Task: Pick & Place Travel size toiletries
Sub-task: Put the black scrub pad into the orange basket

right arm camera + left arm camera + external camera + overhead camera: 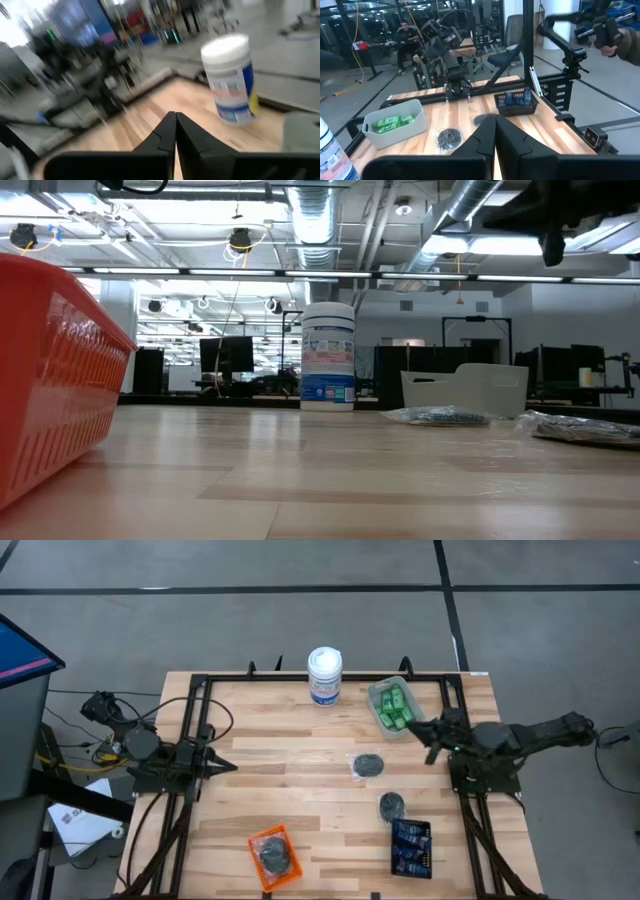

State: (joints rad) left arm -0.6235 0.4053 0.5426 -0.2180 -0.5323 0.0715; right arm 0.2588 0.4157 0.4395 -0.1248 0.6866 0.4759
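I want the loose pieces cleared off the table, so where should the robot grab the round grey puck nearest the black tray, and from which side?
Probably straight from above. The wrapped grey puck lies flat on the table, too low for a side grip, so the fingers should span its round rim across the middle. The right gripper is nearer it than the left gripper. The black tray sits close beside it, so descend vertically.

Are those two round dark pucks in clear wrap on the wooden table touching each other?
Apart. The high view shows bare wood between the round dark grey wrapped puck mid-table and the second puck lying nearer the black tray.
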